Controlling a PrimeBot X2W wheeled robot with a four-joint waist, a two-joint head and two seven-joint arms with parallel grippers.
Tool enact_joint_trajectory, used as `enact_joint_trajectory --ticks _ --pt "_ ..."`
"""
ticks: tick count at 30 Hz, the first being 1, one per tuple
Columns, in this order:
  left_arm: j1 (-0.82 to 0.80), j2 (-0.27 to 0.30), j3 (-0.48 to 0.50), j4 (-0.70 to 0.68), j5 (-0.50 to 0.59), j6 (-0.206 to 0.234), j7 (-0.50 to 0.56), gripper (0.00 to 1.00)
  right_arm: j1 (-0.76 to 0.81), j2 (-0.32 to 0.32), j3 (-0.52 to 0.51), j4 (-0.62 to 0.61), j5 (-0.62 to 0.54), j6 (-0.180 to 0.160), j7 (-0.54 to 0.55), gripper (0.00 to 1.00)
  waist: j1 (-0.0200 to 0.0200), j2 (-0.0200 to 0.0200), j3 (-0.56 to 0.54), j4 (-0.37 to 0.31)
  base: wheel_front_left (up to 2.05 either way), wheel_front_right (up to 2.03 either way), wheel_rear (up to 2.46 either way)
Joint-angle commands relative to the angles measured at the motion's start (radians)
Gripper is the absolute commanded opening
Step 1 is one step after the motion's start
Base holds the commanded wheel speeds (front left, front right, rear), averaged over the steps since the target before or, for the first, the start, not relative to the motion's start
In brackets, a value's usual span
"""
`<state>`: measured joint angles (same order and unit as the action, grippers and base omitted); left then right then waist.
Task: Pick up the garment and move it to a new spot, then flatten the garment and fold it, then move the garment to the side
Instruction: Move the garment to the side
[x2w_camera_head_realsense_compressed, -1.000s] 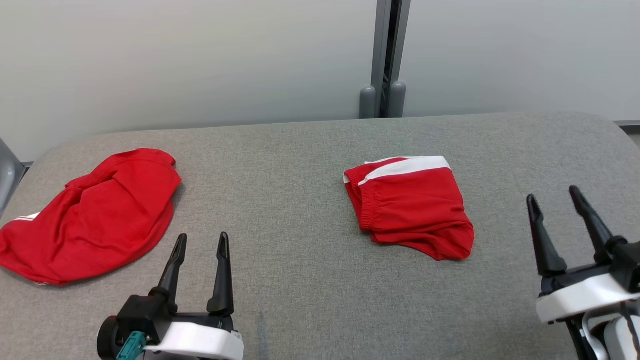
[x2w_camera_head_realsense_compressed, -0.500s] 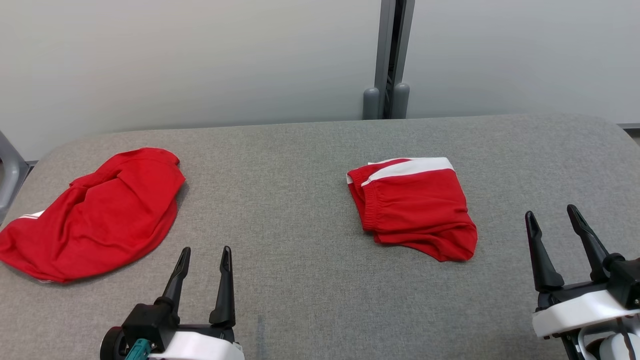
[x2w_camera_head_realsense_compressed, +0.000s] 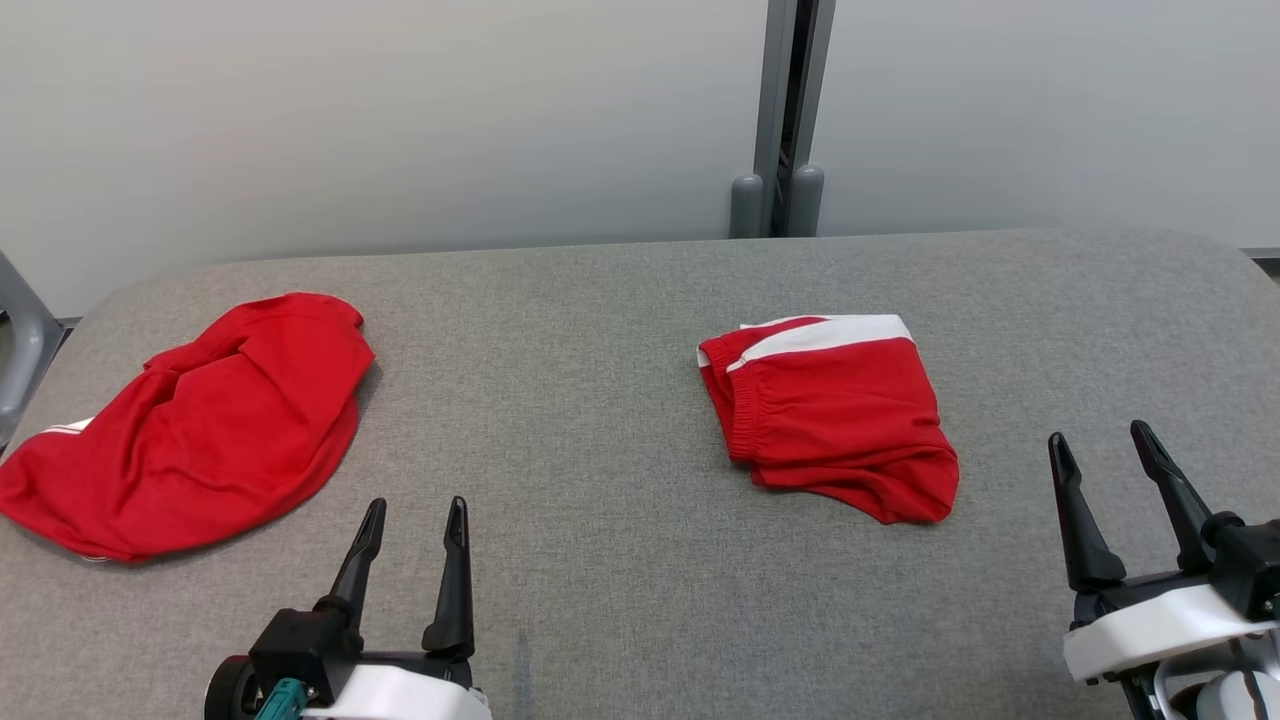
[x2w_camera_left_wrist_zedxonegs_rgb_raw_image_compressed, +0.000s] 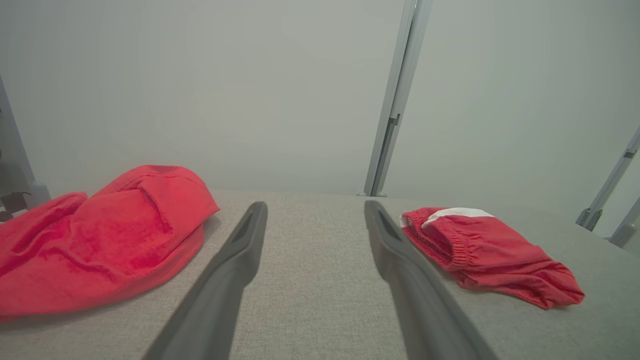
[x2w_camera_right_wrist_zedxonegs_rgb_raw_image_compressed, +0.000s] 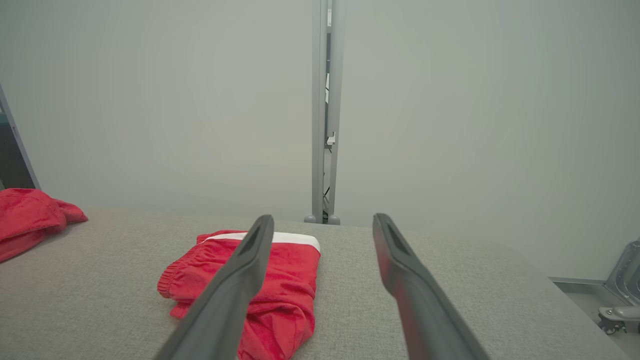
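My left gripper (x2w_camera_head_realsense_compressed: 417, 502) hovers over the near edge of the grey table (x2w_camera_head_realsense_compressed: 600, 620), its two fingers parted all the way with nothing between them. My right gripper (x2w_camera_head_realsense_compressed: 1097, 432) is likewise spread and empty, near the table's right end. The crumpled red garment (x2w_camera_head_realsense_compressed: 190, 430) lies at the far left, well apart from the folded red shorts (x2w_camera_head_realsense_compressed: 830, 420), which sit right of centre with a white band along their far edge. My left wrist view catches slanted grey struts (x2w_camera_left_wrist_zedxonegs_rgb_raw_image_compressed: 607, 185). My right wrist view catches a wheeled foot (x2w_camera_right_wrist_zedxonegs_rgb_raw_image_compressed: 617, 312) on the floor.
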<state>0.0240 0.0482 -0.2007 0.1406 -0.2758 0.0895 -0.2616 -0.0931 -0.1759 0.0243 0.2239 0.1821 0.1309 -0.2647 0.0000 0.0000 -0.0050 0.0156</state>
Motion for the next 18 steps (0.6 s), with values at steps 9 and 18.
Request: enact_joint_trajectory --ticks 9,18 --pt "-0.001 0.004 0.001 0.007 -0.002 0.004 -0.003 1.0 -0.001 -0.009 0.002 0.017 0.007 0.0 -0.001 1.0 0.0 0.0 -0.004 0.004 0.0 0.0 0.0" --pt "0.001 0.004 -0.004 0.009 -0.002 0.0 -0.003 1.0 0.001 -0.008 -0.011 0.022 0.012 0.0 -0.001 1.0 0.0 0.0 -0.003 0.012 0.0 0.0 0.0"
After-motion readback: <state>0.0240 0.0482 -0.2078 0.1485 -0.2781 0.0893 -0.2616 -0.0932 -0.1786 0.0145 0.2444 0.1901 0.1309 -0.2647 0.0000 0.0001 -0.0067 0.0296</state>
